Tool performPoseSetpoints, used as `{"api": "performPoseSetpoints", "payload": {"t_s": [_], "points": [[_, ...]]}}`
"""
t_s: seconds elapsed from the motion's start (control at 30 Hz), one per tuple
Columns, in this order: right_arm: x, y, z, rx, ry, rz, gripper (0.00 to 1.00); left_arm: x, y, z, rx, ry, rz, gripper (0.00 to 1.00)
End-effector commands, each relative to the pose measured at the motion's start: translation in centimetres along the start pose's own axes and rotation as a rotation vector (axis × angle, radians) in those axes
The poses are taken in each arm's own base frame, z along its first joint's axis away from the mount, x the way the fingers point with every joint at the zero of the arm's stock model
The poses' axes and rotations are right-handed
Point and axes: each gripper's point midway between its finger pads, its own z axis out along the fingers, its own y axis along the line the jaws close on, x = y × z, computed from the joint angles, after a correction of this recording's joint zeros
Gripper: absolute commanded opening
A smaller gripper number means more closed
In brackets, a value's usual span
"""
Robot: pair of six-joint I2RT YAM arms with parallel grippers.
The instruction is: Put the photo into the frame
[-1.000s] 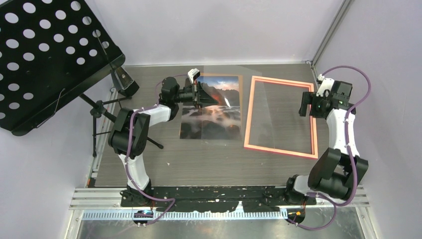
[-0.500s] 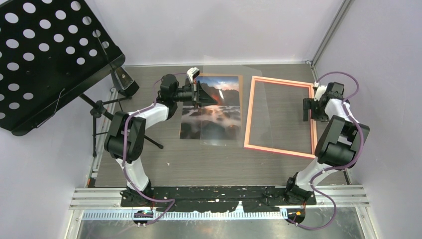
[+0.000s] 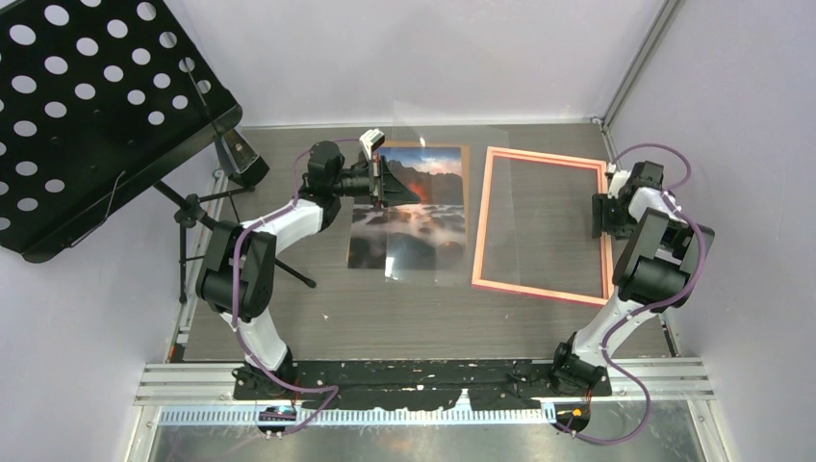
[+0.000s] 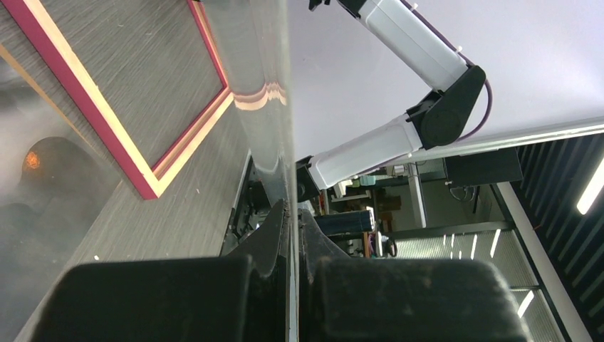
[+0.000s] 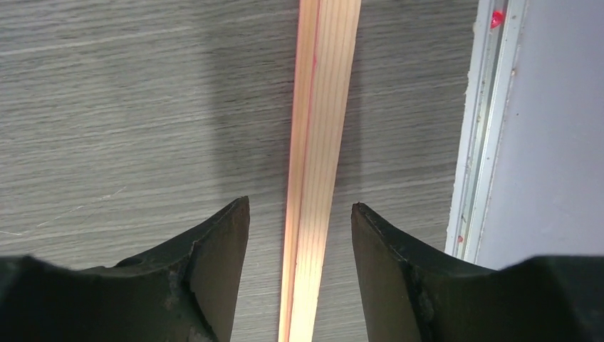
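The photo, an orange sunset over misty sea, lies face up on the table left of centre. My left gripper is shut on the edge of a clear sheet, holding it tilted above the photo. In the left wrist view the clear sheet runs straight out from between the pressed fingers. The pink-orange frame lies flat to the right. My right gripper stands open astride the frame's right rail, a finger on each side with gaps.
A black perforated music stand on a tripod fills the far left. A brown board edge shows beside the photo. A metal rail and wall run close to the right gripper.
My right gripper has dropped over the frame's right rail and its jaws have narrowed. My left arm holds the clear sheet, whose near edge still hangs over the photo's front.
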Motion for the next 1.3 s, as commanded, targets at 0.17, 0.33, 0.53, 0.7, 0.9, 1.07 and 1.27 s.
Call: {"api": "performPoseSetpoints", "payload": {"t_s": [0.17,0.33,0.53,0.7,0.9,1.07,1.27], "points": [[-1.4,-0.2,0.6,-0.017,-0.027,-0.012,0.37,-0.9,-3.2,-0.5,0.038,-0.014,0.116,0.00],[-0.5,0.7,0.6,-0.039,-0.036,-0.006,0.12,-1.0,-3.0,-0.7,0.034,-0.020,0.113,0.00],[0.0,1.5,-0.1,-0.026,-0.071,-0.026,0.05,-1.3,-2.8,-1.3,0.021,-0.032,0.113,0.00],[0.4,2.8,-0.4,-0.034,-0.074,-0.050,0.06,-1.8,-2.9,-1.9,0.011,-0.048,0.123,0.00],[0.7,4.6,-0.4,-0.036,-0.086,-0.084,0.05,-2.0,-2.7,-2.5,0.003,-0.063,0.124,0.00],[0.6,6.9,-0.5,-0.057,-0.091,-0.112,0.05,-2.0,-2.3,-3.3,-0.006,-0.079,0.126,0.00],[0.5,9.2,-0.5,-0.118,-0.092,-0.075,0.05,-2.0,-2.0,-4.2,-0.028,-0.094,0.132,0.00]]}}
